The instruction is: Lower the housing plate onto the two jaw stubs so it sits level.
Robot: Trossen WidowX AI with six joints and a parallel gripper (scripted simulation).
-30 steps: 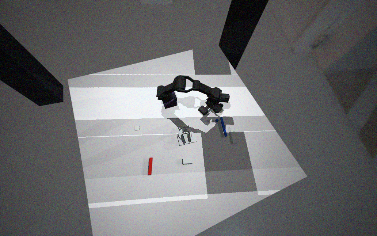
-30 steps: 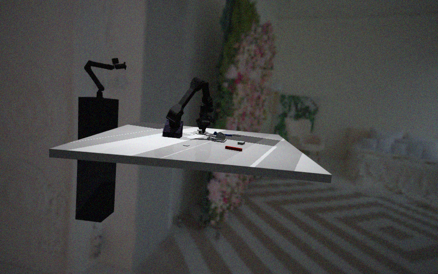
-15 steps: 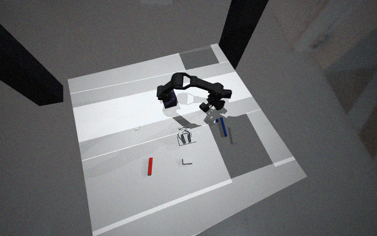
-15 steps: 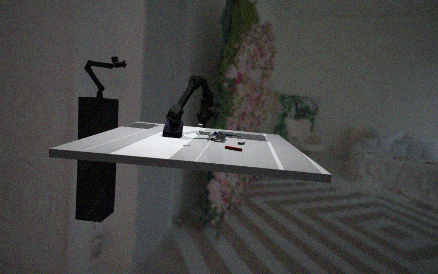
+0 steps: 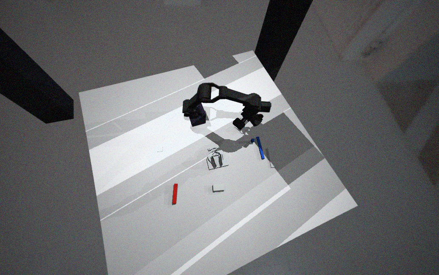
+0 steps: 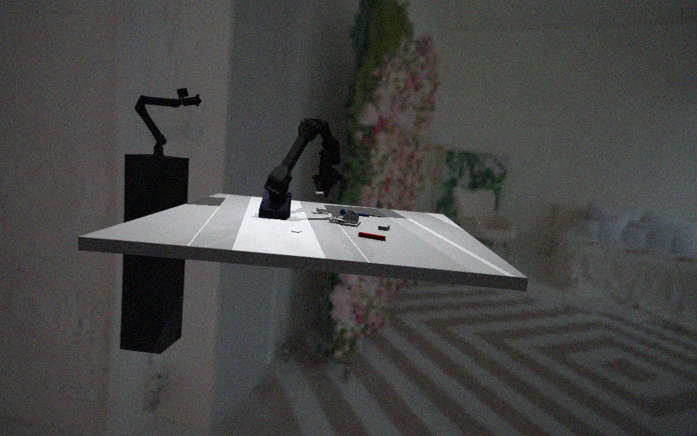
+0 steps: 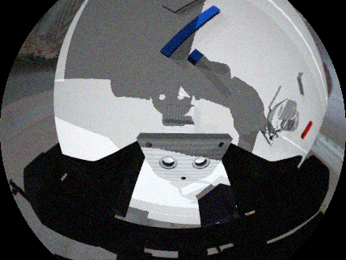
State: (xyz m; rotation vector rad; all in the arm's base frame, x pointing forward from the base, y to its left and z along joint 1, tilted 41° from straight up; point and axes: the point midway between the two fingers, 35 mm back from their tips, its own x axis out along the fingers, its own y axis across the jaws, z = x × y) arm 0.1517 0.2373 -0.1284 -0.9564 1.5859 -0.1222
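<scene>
My gripper is shut on the housing plate, a pale plate with two round holes, held by its two ends. The plate is in the air, above a small ribbed grey stand on the table. The grey gripper assembly with the two jaws lies on the table, off to one side of my gripper and not under the plate. Its pins and jaw stubs are too small to make out.
A blue bar and a small blue block lie near my gripper. A red bar and a small grey block lie beyond the assembly. Hard shadows cross the table.
</scene>
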